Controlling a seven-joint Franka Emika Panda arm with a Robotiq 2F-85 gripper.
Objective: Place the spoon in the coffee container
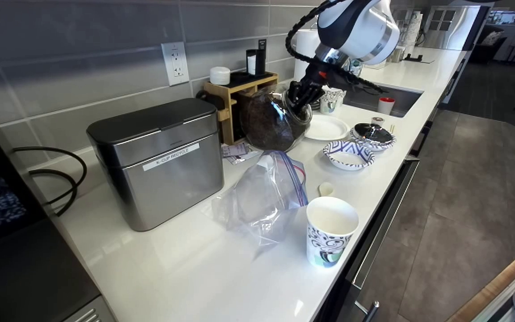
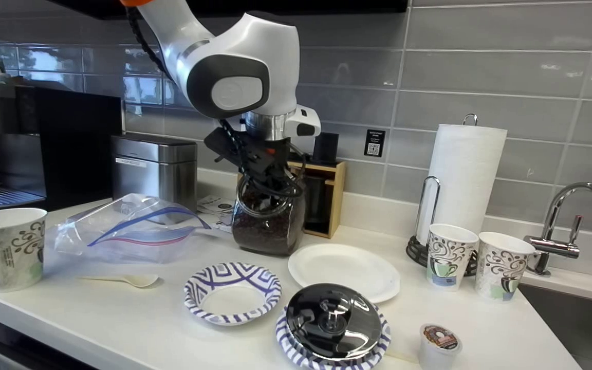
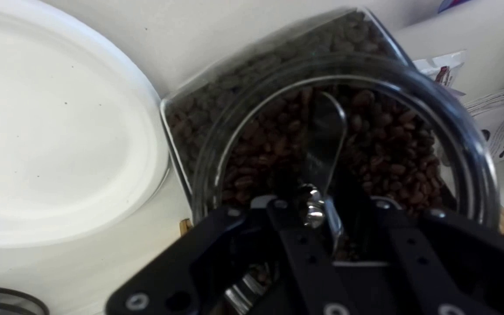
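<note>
Coffee container: clear, dark beans inside, set toward the back edge of the counter. Mouth looks tipped toward the front edge. White plate just beside it, on the sink side.
Metal spoon: inside the container's mouth, broad rounded end over the beans. Bowl or handle end, can't tell; too dark.
Gripper: reaching into the mouth, fingers part-way apart, spoon in the gap. Pads in shadow, so can't tell if it's pinched or loose.
Spoon vs gripper: this is what matters. Spoon runs straight ahead of the fingertips, deeper into the container, long axis roughly in line with the fingers. One arm only, right at it.
Mouth rim: rings the fingers in the wrist view; contact not clear.
Release: my read, task is near its end. Wants pads clear of the spoon on both sides, then a straight back-out along its axis. Spreading too wide could hit glass; a sideways pull could drag the spoon.
Pale spoon: on the counter toward the front edge, near a paper cup. Probably not the one in play.
</note>
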